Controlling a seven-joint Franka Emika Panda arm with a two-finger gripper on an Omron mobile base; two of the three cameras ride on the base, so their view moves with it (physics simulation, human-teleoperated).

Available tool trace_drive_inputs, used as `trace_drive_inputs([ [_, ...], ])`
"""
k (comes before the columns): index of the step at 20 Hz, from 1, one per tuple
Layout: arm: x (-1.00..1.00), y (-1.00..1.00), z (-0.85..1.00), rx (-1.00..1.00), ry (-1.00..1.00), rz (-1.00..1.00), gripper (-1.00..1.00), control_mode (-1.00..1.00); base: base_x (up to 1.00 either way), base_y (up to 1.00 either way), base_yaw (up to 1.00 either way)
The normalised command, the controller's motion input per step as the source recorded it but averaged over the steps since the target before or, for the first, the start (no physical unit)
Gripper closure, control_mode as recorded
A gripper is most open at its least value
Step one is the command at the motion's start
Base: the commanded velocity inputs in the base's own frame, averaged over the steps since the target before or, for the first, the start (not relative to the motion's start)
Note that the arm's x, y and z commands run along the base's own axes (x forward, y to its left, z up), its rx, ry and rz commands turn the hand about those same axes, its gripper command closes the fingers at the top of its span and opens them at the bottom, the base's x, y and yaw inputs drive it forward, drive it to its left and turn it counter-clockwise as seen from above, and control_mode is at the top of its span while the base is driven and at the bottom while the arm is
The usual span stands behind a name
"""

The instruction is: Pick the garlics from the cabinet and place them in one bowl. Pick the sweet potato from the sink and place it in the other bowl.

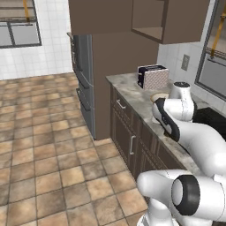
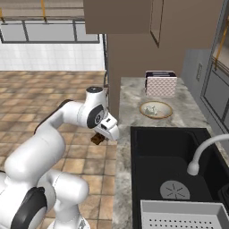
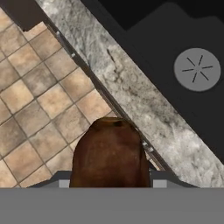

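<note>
A white robot arm (image 1: 185, 132) reaches over a marble counter (image 1: 132, 95). A toaster (image 1: 152, 76) sits far, under brown wall cabinets (image 1: 170, 20); fridge (image 1: 84, 79) left.

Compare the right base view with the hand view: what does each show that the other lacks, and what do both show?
Right base view alone: the toaster, the tan bowl with pale garlics in it, the faucet, the grey tray and the tool from outside. Hand view alone: the sweet potato close up, its skin mottled brown. Both: sweet potato, stone counter, black sink, its drain and tiled floor.
</note>
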Motion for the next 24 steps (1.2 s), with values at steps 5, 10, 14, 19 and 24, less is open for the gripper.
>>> trace_drive_inputs([
  [5, 0.0, 0.0, 0.0, 0.0, 0.0, 0.0, 1.0, -1.0, 0.0, 0.0, 0.0],
  [10, 0.0, 0.0, 0.0, 0.0, 0.0, 0.0, 1.0, 1.0, -0.5, 0.25, 0.0],
  [14, 0.0, 0.0, 0.0, 0.0, 0.0, 0.0, 1.0, 1.0, -1.0, 0.99, -0.04],
  [19, 0.0, 0.0, 0.0, 0.0, 0.0, 0.0, 1.0, 1.0, -0.26, 0.61, -0.43],
  [24, 0.0, 0.0, 0.0, 0.0, 0.0, 0.0, 1.0, 1.0, 0.24, -0.01, -0.79],
])
